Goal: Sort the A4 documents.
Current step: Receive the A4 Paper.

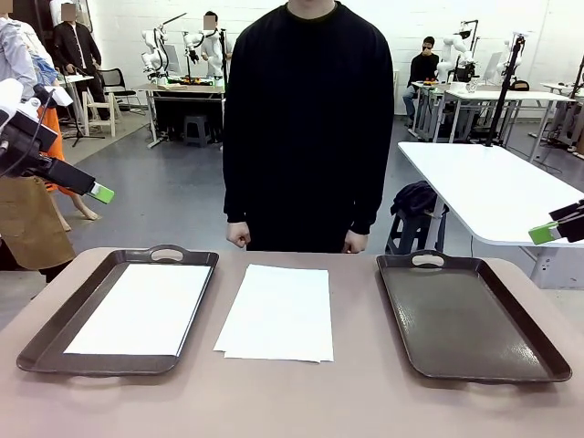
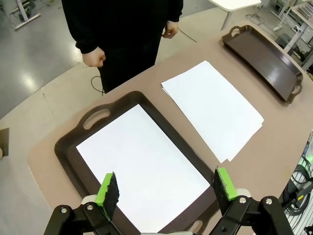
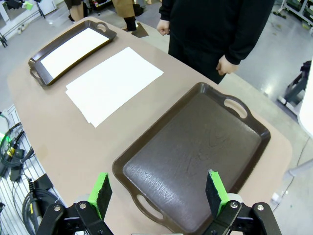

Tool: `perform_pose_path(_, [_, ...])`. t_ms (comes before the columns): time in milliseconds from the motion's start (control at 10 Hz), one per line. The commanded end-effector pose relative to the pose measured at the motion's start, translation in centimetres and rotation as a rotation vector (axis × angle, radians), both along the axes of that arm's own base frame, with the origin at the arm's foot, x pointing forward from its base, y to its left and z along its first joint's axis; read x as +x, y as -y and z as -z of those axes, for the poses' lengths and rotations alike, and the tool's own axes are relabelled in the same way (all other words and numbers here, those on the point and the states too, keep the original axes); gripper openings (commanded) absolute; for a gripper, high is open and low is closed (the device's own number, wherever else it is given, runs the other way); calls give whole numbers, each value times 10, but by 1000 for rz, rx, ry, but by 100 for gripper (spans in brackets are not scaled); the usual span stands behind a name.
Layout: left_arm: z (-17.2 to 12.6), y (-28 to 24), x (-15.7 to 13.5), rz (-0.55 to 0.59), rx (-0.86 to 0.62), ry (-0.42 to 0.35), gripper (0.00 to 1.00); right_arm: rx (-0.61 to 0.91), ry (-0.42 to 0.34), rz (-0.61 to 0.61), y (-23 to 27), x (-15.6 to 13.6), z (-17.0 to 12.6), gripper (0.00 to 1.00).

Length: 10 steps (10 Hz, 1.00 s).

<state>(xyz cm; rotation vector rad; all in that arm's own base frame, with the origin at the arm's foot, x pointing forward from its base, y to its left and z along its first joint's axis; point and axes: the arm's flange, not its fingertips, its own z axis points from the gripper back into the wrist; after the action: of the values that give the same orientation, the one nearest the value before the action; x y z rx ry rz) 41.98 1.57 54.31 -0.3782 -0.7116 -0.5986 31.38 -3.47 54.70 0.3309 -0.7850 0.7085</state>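
A small stack of white A4 documents (image 1: 276, 313) lies on the table between two dark brown trays, also seen from the wrists (image 2: 211, 107) (image 3: 112, 82). One more white sheet (image 1: 141, 308) (image 2: 142, 169) (image 3: 73, 50) lies in the left tray (image 1: 60, 327) (image 2: 68, 147). The right tray (image 1: 465, 315) (image 3: 195, 156) (image 2: 264, 61) holds nothing. My left gripper (image 1: 102, 192) (image 2: 164, 193) hangs open high above the left tray. My right gripper (image 1: 543, 234) (image 3: 159, 193) hangs open above the right tray.
A person in black stands at the far side of the table, fists (image 1: 238, 235) (image 1: 354, 242) near the edge. A white table (image 1: 497, 187) and a stool stand behind at the right.
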Motion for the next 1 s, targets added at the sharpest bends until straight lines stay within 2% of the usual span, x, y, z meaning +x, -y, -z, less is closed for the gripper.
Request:
perform_pose_path(0, [0,0,0,13,7,9,100,5,-3,-7,-1,1,1,100])
perform_pose_path(900, [0,0,0,13,7,9,100,5,-3,-7,-1,1,1,100])
